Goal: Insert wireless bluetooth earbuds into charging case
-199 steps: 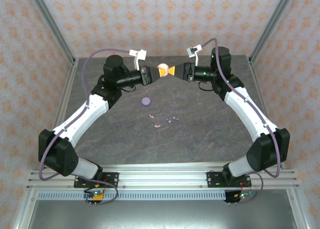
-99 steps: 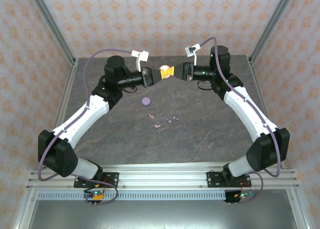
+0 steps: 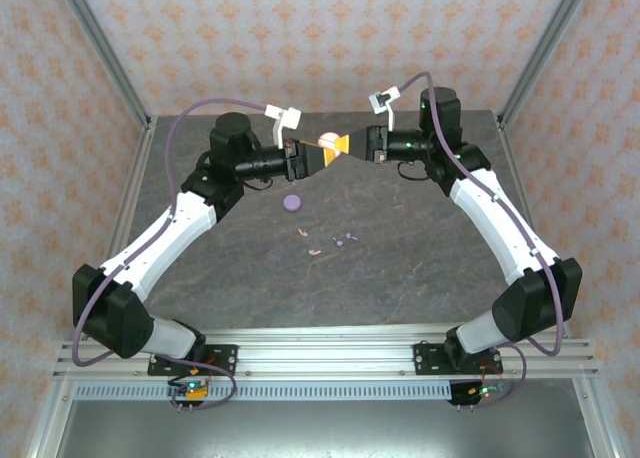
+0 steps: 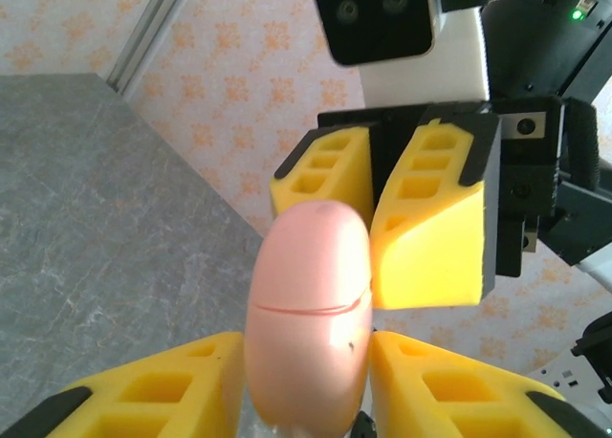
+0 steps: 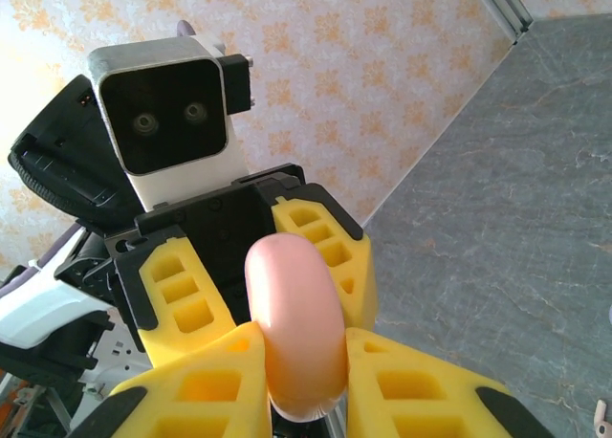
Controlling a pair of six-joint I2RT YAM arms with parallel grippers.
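- Plastic charging case [image 5: 292, 333]: probably light, stiff, glossy and slippery; pinch across the broad faces, clear of the seam.
- Salmon-pink rounded puck, thin seam, looks closed; in the air at far centre.
- Right gripper [image 5: 296, 366] clamps it; left gripper [image 4: 306, 371] fingers flank it, can't tell if gripping.
- Earbuds [image 3: 330, 243]: tiny, fiddly, loose on table [image 3: 420, 268], near a purple disc [image 3: 292, 203].
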